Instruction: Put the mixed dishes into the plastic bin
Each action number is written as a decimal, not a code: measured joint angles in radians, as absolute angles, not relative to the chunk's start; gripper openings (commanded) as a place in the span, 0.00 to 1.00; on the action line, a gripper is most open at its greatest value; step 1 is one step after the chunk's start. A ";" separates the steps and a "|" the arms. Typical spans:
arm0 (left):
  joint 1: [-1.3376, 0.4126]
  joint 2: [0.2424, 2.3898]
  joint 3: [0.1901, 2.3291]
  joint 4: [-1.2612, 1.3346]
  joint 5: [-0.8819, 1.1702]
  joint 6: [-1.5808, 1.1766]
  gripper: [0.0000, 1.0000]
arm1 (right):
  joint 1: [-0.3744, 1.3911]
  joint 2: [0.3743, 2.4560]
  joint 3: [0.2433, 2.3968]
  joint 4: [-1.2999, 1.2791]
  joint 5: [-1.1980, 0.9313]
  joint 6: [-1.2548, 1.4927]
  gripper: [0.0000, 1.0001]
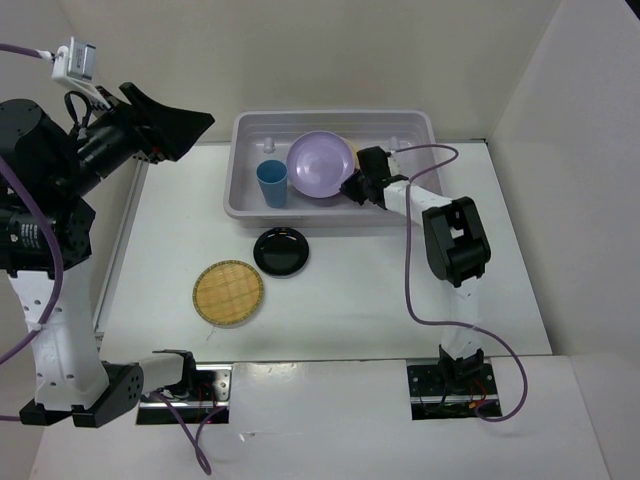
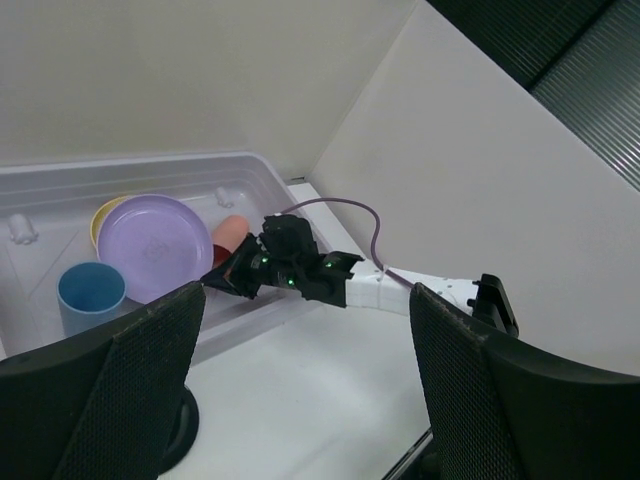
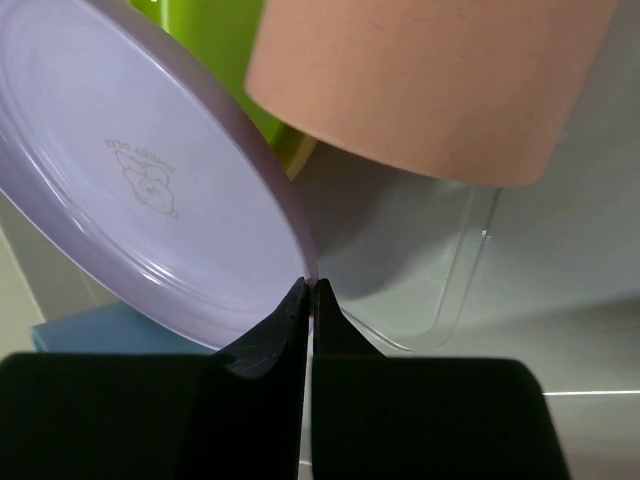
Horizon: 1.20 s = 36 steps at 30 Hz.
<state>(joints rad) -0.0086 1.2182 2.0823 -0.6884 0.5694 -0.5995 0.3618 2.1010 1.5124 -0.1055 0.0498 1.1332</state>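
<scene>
Fingers [image 3: 262, 345] of the right tool [image 3: 310, 288] are pressed almost together, pinching the near rim of the lavender plate [image 3: 130, 180] between their tips. The plate stands tilted on edge inside the plastic bin [image 1: 330, 117], its face turned up and toward the left, with the tool reaching in over the bin's front wall at the plate's right side. Right behind the pinched rim lies the salmon-red cup [image 3: 430, 80], on its side near the bin's right end. A yellow plate [image 3: 215, 50] peeks out from behind the lavender one. Left of the plate, a blue cup [image 1: 271, 182] stands upright in the bin's front left part, just beside the plate's lower edge.

Out on the counter [image 1: 350, 290], in front of the bin, sit a glossy black plate [image 1: 280, 250] and, nearer the arms and a little left, a tan woven-pattern plate [image 1: 228, 293]; the two are close but apart.

Off to the left, the left tool [image 2: 305, 300] hangs high above the counter, well away from the dishes, its fingers spread wide.
</scene>
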 measured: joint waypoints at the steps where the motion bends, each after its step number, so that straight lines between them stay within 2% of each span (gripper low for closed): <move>1: -0.009 1.219 2.074 -0.689 0.568 -0.599 0.90 | 0.361 2.105 1.513 -0.111 0.049 1.133 0.01; 8: -0.009 1.220 2.032 -0.697 0.549 -0.596 0.91 | 0.356 2.119 1.513 -0.152 0.045 1.132 0.12; 13: -0.009 1.200 1.984 -0.696 0.497 -0.556 0.91 | 0.348 2.117 1.511 -0.151 0.035 1.130 0.38; 19: -0.009 1.106 1.706 -0.661 0.428 -0.552 0.91 | 0.340 2.071 1.470 -0.152 0.023 1.095 0.81; 20: -0.009 1.091 1.656 -0.661 0.417 -0.553 0.91 | 0.340 2.052 1.463 -0.152 0.020 1.080 0.84; 22: -0.009 1.069 1.580 -0.653 0.395 -0.553 0.91 | 0.340 2.019 1.462 -0.159 0.015 1.056 0.90; 29: -0.009 0.937 1.353 -0.631 0.280 -0.552 0.92 | 0.340 1.847 1.462 -0.169 0.014 0.966 0.96; 36: -0.009 0.777 1.145 -0.627 0.183 -0.571 0.92 | 0.350 1.670 1.449 -0.186 -0.101 0.841 0.95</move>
<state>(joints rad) -0.0090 0.7769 1.1454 -0.6266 0.1825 -0.5709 0.3496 1.6695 1.4490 -0.1864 -0.1009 0.8406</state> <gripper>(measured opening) 0.917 0.961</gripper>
